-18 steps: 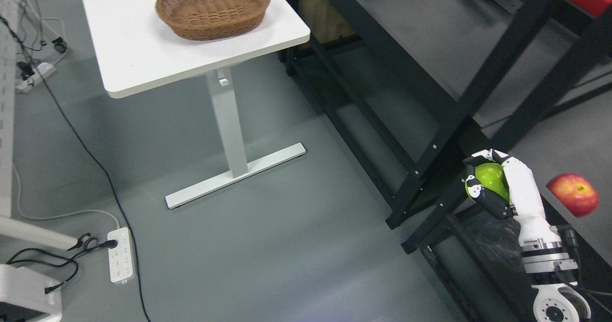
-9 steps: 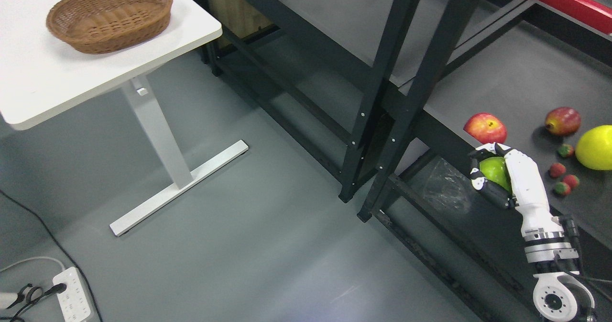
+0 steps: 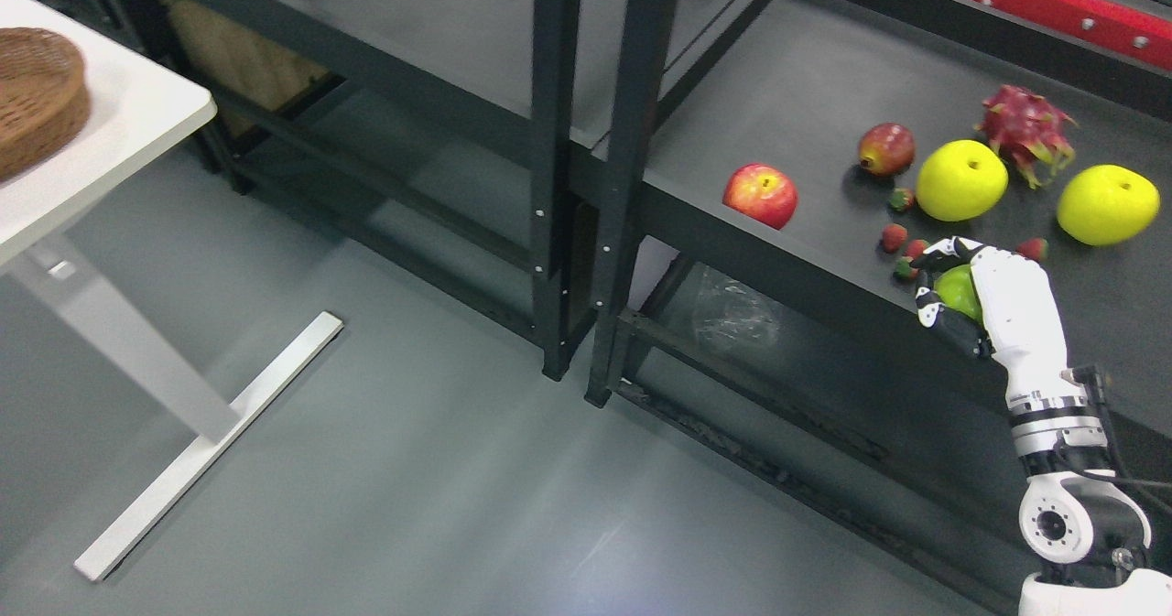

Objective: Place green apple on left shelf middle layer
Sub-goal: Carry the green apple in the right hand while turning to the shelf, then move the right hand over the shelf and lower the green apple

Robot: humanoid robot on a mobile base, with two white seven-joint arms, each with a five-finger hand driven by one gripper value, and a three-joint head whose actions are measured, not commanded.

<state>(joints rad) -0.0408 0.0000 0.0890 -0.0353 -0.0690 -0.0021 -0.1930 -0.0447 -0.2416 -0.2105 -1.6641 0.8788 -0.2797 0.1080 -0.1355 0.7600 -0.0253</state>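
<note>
Your head camera has swung right since the earlier frames, so the white table (image 3: 137,113) and wicker basket (image 3: 37,94) now sit at the left edge, both cut off, and more of the right shelf (image 3: 806,85) has come into view. Against that shelf, the right hand (image 3: 984,300) has moved only a little, and is still below and to the right of the red apple (image 3: 760,195) in view.

You can see only a sliver of the green apple (image 3: 960,288); the white palm and dark fingers (image 3: 952,252) wrap most of it, so its full outline is hidden. The hand is closed around it, held above the front part of the board, near small strawberries (image 3: 895,236) that are too small to make out well. A clear bag (image 3: 732,314) on the lower layer is hard to read.

The right arm rises from the lower right corner, forearm nearly upright, wrist leaning slightly left, fingers curled toward the left. The left shelf (image 3: 439,58) stands well apart from the apple, beyond the two black posts (image 3: 595,167).
</note>
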